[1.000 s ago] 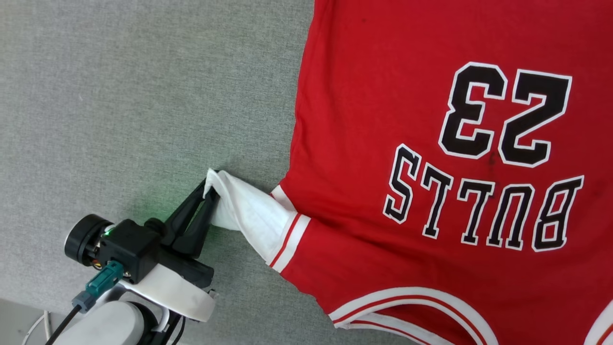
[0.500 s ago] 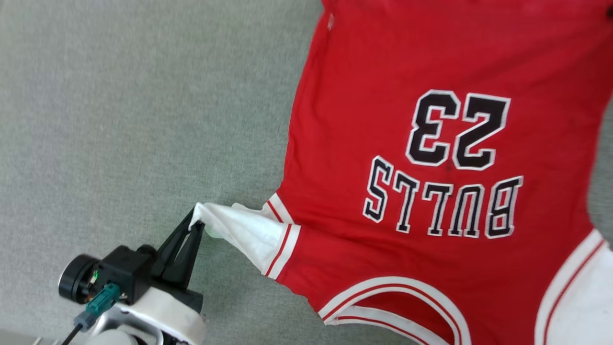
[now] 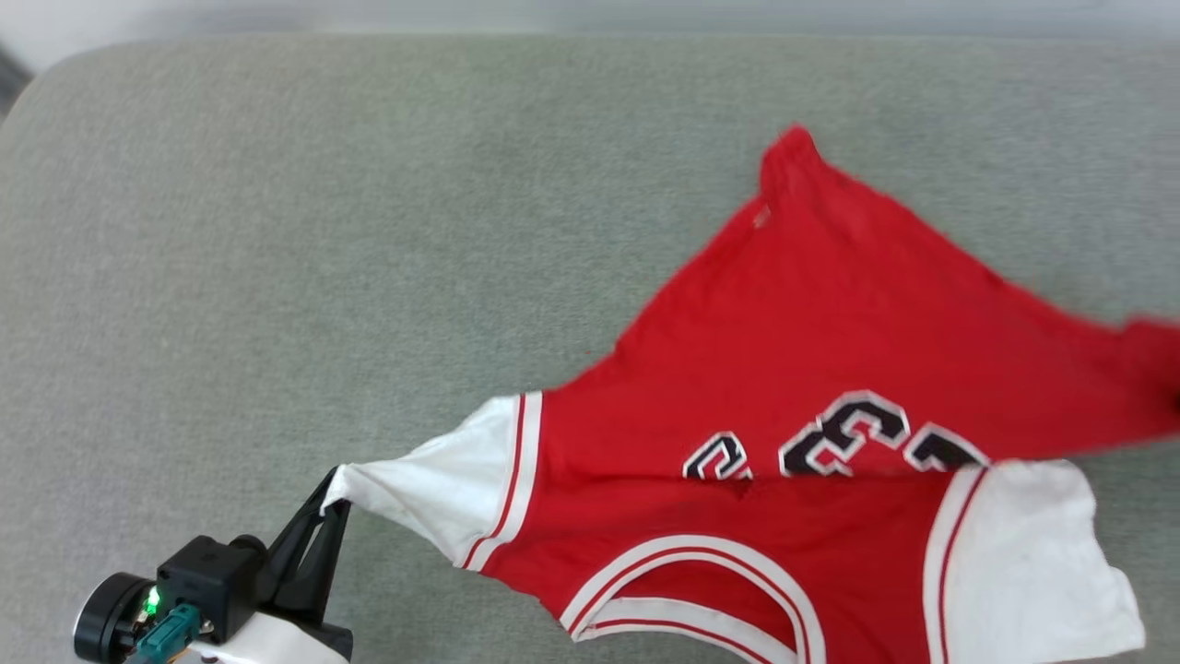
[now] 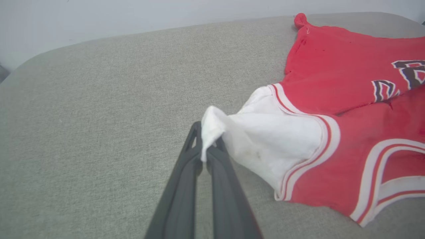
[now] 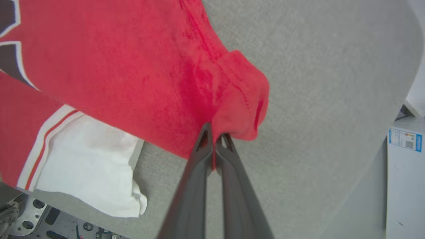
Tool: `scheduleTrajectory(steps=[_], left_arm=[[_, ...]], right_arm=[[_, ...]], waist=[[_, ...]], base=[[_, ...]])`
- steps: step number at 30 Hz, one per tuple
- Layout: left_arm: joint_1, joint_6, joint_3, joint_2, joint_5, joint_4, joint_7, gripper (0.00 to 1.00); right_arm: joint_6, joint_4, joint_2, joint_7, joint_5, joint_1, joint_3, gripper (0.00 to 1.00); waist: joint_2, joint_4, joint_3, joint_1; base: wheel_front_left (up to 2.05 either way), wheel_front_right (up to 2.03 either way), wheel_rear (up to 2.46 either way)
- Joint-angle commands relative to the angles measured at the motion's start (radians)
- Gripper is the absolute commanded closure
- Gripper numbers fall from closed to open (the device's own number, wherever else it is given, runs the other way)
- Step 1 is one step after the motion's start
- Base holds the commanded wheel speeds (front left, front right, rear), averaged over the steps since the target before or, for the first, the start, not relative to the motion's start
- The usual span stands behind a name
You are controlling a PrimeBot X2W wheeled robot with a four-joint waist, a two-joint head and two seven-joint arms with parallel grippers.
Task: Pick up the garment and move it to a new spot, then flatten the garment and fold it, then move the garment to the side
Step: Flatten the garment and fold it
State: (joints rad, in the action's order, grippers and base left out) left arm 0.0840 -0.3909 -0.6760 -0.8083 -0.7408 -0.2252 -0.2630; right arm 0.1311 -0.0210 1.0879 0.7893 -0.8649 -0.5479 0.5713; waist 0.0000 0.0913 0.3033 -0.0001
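The red garment (image 3: 830, 304) lay skewed across the right half of the grey fabric-covered surface (image 3: 277, 231), with its lower body doubled toward the collar. The left pincer (image 3: 334, 493) was closed on the bunched tip of one white sleeve (image 4: 265, 139). The right pincer (image 5: 215, 139) was closed on a gathered red hem corner (image 5: 239, 99).

Both holds took only a small tuck of cloth, so a firm or uneven pull could probably drag either tuck free. Because the grips sat on a sleeve and a hem corner, tension would likely run diagonally and set creases rather than flatten the cloth. The free sleeve (image 3: 1023, 553) lay at the surface's near edge and might slide off.

The fold covered the lower part of the black lettering (image 3: 848, 443). In the head view the garment's right edge was blurred and cut off. The amount of cloth between each pair of jaws looked small.
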Motion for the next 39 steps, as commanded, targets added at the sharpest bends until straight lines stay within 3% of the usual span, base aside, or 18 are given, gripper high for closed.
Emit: scheduleTrajectory(steps=[1,9,10,11,12,19,23,30,35,39], left_arm=[[-0.016,-0.007,0.004,-0.003,-0.001,-0.001,-0.002,1.0],[-0.027,-0.004,0.01,0.005,-0.001,0.007,-0.002,1.0],[-0.025,-0.002,0.008,0.005,0.0,0.009,-0.002,1.0],[-0.023,0.0,0.007,0.006,0.002,0.011,-0.002,1.0],[-0.021,0.001,0.005,0.007,0.003,0.013,-0.002,1.0],[0.009,0.013,-0.006,0.02,0.009,0.02,0.004,1.0],[0.028,0.02,-0.011,0.032,0.015,0.023,0.006,1.0],[0.094,0.047,-0.026,0.064,0.037,0.035,0.009,1.0],[0.136,0.064,-0.037,0.092,0.053,0.045,0.007,1.0],[0.164,0.079,-0.041,0.114,0.061,0.055,0.005,1.0]], right_arm=[[-0.001,-0.01,0.004,-0.026,-0.015,0.068,-0.027,1.0],[-0.001,-0.058,-0.064,-0.093,-0.037,0.45,-0.148,1.0],[-0.001,-0.057,-0.083,-0.095,-0.04,0.475,-0.167,0.96],[-0.001,-0.054,-0.1,-0.106,-0.032,0.484,-0.191,0.2],[-0.001,-0.043,-0.111,-0.11,-0.019,0.488,-0.212,0.0],[-0.001,0.105,-0.118,-0.059,0.04,0.387,-0.354,0.0],[-0.001,0.164,-0.113,-0.012,0.062,0.297,-0.372,0.0],[-0.001,0.174,-0.14,0.166,0.113,-0.018,-0.199,0.0],[-0.001,0.053,-0.231,0.258,0.147,-0.234,-0.053,0.0],[-0.001,-0.064,-0.303,0.265,0.178,-0.355,0.038,0.0]], waist=[[0.0,-0.02,-0.018,0.0001],[0.0,-0.028,-0.022,0.0001],[0.0,-0.027,-0.02,0.0001],[0.0,-0.028,-0.018,0.0001],[0.0,-0.028,-0.017,0.0001],[0.0,-0.013,-0.011,0.0001],[0.0,0.005,0.001,0.0001],[0.0,0.053,0.059,0.0001],[0.0,0.087,0.107,0.0001],[0.0,0.11,0.148,0.0001]], base=[[0.0,0.0,0.0],[0.0,0.0,0.0],[0.0,0.0,0.0],[0.0,0.0,0.0],[0.0,0.0,0.0],[0.0,0.0,0.0],[0.0,0.0,0.0],[0.0,0.0,0.0],[0.0,0.0,0.0],[0.0,0.0,0.0]])
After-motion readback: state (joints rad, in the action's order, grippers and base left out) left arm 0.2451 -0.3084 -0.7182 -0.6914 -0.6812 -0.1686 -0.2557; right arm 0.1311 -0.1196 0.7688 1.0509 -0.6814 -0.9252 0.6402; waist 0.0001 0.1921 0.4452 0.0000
